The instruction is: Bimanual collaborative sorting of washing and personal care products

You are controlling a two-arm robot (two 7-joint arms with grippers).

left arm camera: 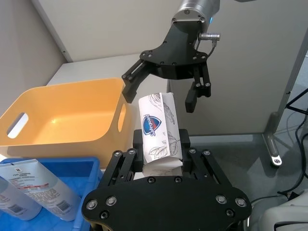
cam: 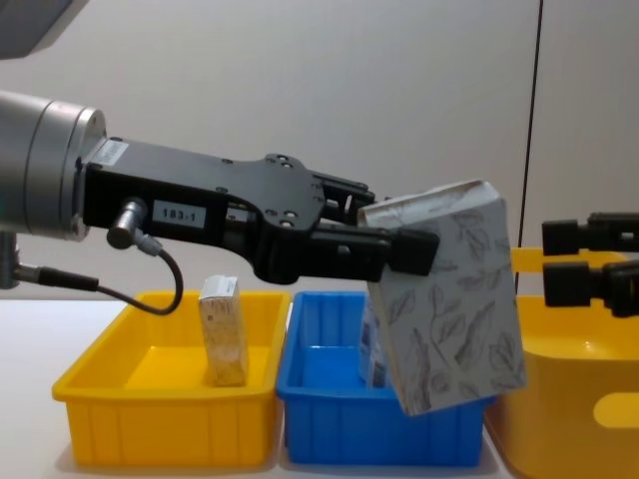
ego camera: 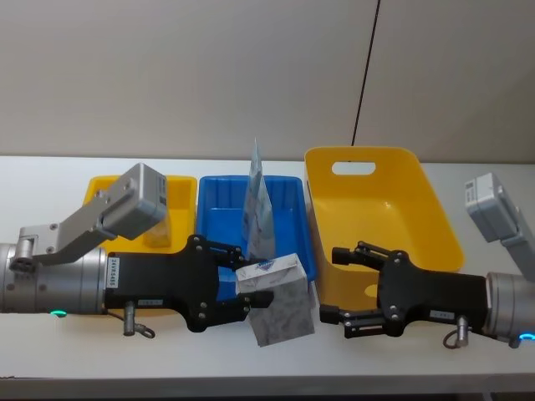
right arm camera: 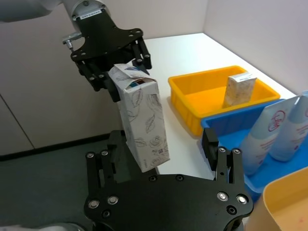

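So the left gripper (ego camera: 244, 288) is pinching one end of the leaf pack (ego camera: 284, 316), which hangs tilted in mid-air in front of the blue tray (ego camera: 219, 194). The right gripper (ego camera: 338, 286) sits just beside it with its jaws spread wide, not touching, and the yellow bin (ego camera: 418, 200) is behind. The pack looks light and a bit squashy to me, so I'd take the free end across its flat faces and go gently.

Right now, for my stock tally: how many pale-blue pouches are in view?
2. The first pouch and second pouch stand side by side in the blue tray; another might hide behind them.
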